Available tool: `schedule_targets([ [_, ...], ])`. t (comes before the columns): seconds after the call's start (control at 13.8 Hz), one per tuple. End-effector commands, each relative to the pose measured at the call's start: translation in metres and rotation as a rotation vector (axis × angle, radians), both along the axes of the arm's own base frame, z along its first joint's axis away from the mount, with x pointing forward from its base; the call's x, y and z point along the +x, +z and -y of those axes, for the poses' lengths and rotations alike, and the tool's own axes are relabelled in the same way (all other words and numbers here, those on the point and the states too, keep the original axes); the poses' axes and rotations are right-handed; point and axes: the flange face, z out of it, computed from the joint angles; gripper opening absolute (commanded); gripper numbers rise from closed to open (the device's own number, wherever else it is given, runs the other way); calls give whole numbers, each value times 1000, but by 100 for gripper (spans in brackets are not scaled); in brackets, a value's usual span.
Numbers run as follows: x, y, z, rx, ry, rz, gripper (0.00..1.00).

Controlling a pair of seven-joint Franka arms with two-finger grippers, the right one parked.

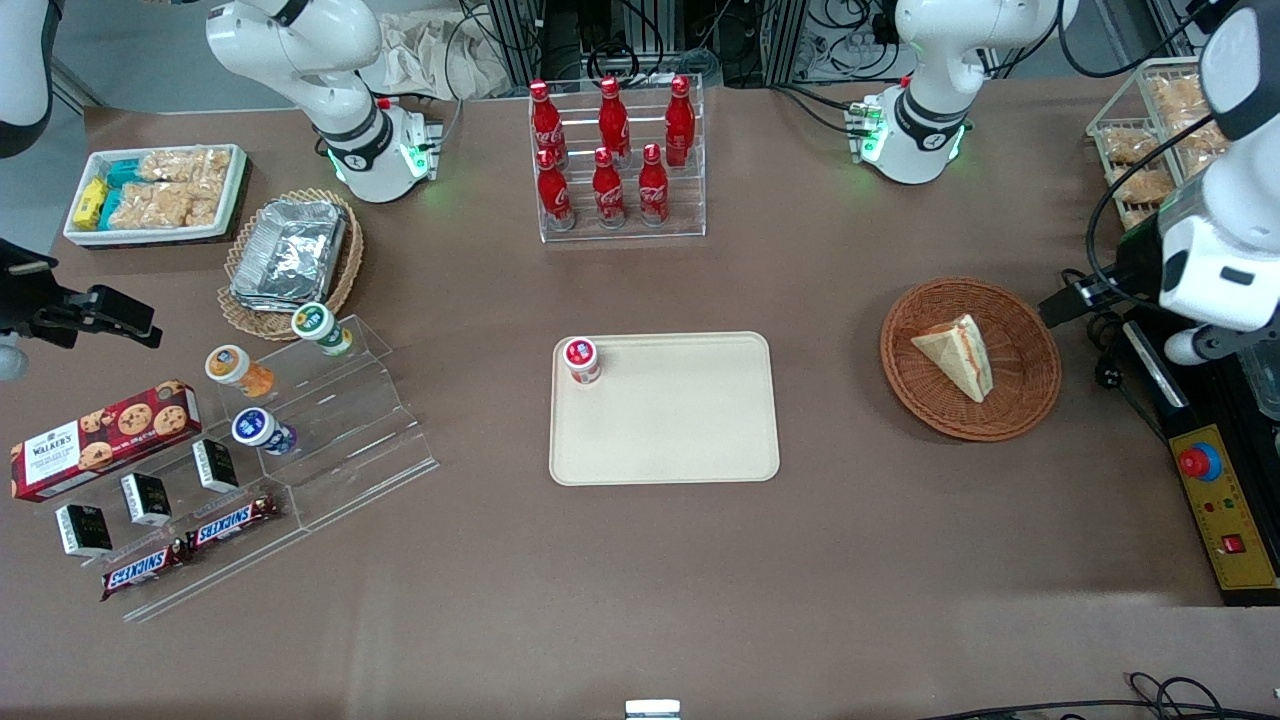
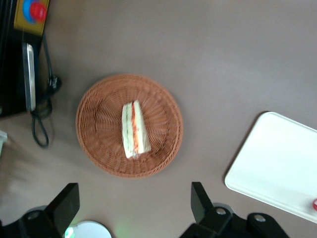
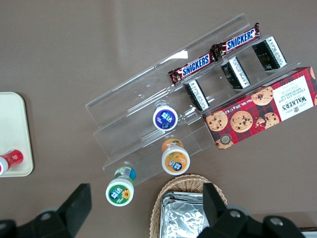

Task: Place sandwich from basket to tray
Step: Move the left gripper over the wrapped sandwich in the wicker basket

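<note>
The bench [image 1: 640,580] is brown and carries everything. The clear stepped stand [image 1: 330,440] toward the parked arm's end is the largest holder: three small jars [image 1: 240,370] sit on its upper steps, three dark packets [image 1: 146,498] lower down, and two Snickers bars [image 1: 190,545] on the lowest step, with a red biscuit box [image 1: 100,437] on its top step. The tray [image 1: 690,430] lies mid-bench, flat and beige, holding only a red-capped jar [image 1: 581,358] in the corner farthest from the front camera, on the parked arm's side. The bottle rack [image 1: 620,165], farther from the camera than the tray, holds six red cola bottles [image 1: 608,160] in two rows. The basket [image 1: 1030,330], round and reddish-brown, sits toward the working arm's end, well apart from the tray. In it lies the sandwich [image 1: 957,353], resting near the middle of the weave with its red and green filling showing along the cut edge. A tan basket [image 1: 240,310] holds foil containers [image 1: 290,250], and a white bin [image 1: 225,215] holds snack packets [image 1: 165,188]. A wire bin [image 1: 1105,140] of pale snack bags stands at the working arm's end. The gripper [image 2: 134,210] hangs above the bench just beside the basket, its fingers [image 2: 67,203] spread wide apart and holding nothing.
</note>
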Motion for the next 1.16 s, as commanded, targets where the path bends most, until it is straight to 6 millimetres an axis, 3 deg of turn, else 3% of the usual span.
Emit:
schedule_targets([
  [0.0, -31, -46, -2, 33, 66, -14, 100],
  [0.29, -70, -129, 1, 54, 195, 19, 100],
  [0.8, -81, -220, -2, 51, 304, 49, 100],
  [1.09, -98, -263, -8, 38, 310, 76, 100],
])
